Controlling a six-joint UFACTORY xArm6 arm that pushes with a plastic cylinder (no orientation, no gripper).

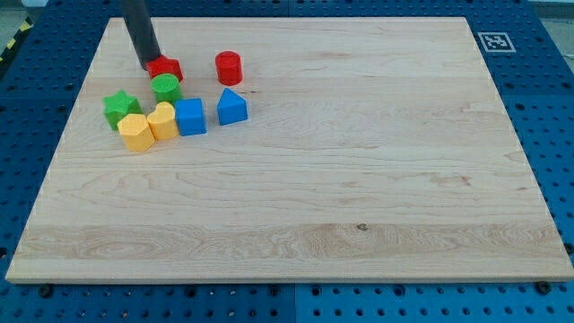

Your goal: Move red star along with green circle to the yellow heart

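Board: pale wooden board (359,161) on a blue pegboard table (556,108); all 8 blocks sit at its upper left.
Rod: no gripper, holds nothing; my tip (149,67) touches the red star's left edge.
Red star (166,66): just above the green circle (166,87).
Yellow heart (163,120): below the green circle, between yellow hexagon (135,132) and blue cube (190,117).
Others: green star (119,108), blue triangle (232,107), red cylinder (229,67).

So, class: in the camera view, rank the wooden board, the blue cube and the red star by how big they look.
1. Wooden board, largest by far.
2. Blue cube.
3. Red star, though my tip touches its left edge and it lies farther up the view, so this gap is unsure.
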